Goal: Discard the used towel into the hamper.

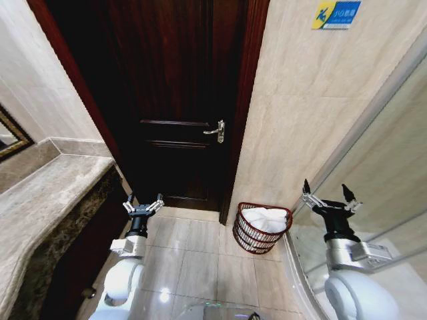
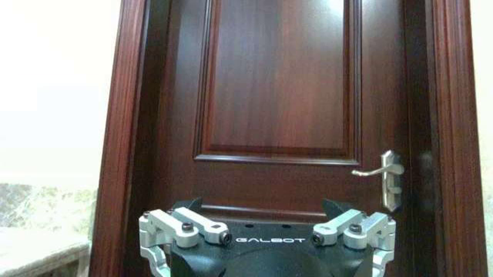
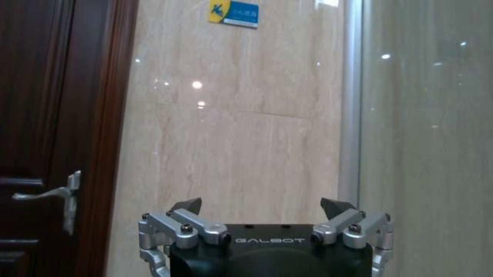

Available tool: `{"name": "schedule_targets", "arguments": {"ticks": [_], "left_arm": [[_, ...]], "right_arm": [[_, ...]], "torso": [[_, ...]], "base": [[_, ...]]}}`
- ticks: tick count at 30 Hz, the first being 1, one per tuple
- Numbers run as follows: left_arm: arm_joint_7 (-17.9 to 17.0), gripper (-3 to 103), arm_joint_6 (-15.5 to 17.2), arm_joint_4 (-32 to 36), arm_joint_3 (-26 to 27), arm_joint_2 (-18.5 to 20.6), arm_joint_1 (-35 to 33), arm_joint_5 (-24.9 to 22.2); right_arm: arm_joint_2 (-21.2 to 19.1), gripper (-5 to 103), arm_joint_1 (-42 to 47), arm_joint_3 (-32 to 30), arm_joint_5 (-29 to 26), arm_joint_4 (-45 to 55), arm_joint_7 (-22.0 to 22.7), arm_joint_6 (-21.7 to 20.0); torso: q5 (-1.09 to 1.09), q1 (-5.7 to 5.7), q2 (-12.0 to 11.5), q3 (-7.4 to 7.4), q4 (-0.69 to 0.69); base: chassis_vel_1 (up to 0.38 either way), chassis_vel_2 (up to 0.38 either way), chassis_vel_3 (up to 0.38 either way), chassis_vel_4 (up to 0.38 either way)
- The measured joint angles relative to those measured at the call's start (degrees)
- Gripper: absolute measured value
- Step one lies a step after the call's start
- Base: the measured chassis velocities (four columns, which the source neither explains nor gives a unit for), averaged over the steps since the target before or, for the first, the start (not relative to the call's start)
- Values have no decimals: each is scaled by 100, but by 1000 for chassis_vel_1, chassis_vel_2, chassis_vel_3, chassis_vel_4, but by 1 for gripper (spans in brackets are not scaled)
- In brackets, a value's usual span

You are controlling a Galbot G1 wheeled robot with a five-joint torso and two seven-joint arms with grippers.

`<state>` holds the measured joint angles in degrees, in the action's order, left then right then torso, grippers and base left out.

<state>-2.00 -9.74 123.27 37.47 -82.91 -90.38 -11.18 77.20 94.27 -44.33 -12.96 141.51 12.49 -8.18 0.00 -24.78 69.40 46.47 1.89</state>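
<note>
We judge the task finished: the white towel (image 1: 265, 220) lies inside the hamper (image 1: 252, 239) by the door (image 1: 180, 100), while our left gripper (image 1: 143, 207) and right gripper (image 1: 329, 195) hang spread and empty.

Dark wood door (image 1: 180, 100) shut, lever handle (image 1: 216, 131); beige tiled walls (image 1: 300, 107), tiled floor (image 1: 193, 260), marble desk (image 1: 47, 200) left

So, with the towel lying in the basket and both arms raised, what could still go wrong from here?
1. The white towel sits high in the small round reddish-brown slatted hamper; it might spill if nudged.
2. The right tool, open, hangs close beside the glass shower panel; a swing may strike it.
3. The left tool, open, is near the grey marble counter and dark wooden door.
</note>
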Motion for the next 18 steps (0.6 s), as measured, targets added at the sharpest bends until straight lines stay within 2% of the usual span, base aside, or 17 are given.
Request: {"name": "schedule_targets", "arguments": {"ticks": [18], "left_arm": [[-127,100,-2,140,20,-64,-156,-42]], "right_arm": [[9,100,120,-55,-57,75,-70,19]], "torso": [[0,-218,476,254,-1]], "base": [[-4,-4,-6,-6]]}}
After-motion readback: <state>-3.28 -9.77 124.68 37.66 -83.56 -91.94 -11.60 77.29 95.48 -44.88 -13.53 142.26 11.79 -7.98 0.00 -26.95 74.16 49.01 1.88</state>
